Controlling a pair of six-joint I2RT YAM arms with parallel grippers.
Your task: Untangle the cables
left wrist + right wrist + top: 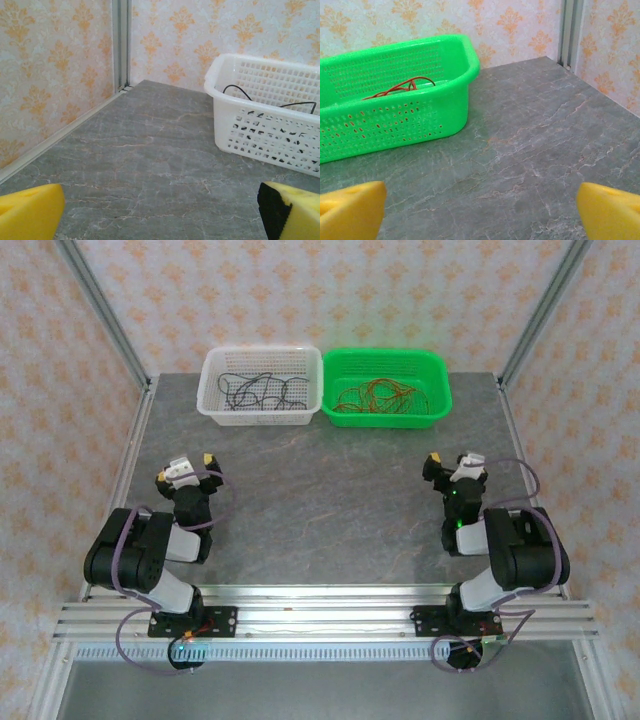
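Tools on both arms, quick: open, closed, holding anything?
Left tool: open, holding nothing.
Right tool: open, holding nothing.

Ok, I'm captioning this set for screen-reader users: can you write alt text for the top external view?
A white basket of black cables and a green basket of red cables sit side by side at the far edge of a grey table. Nearer the camera, the left gripper and right gripper are open and empty, short of the baskets.

Grey marble-look table [330,480] w/ cream wallpaper [300,290], orange floral print, on 3 sides. Alu posts [120,45] in back corners, even lighting.
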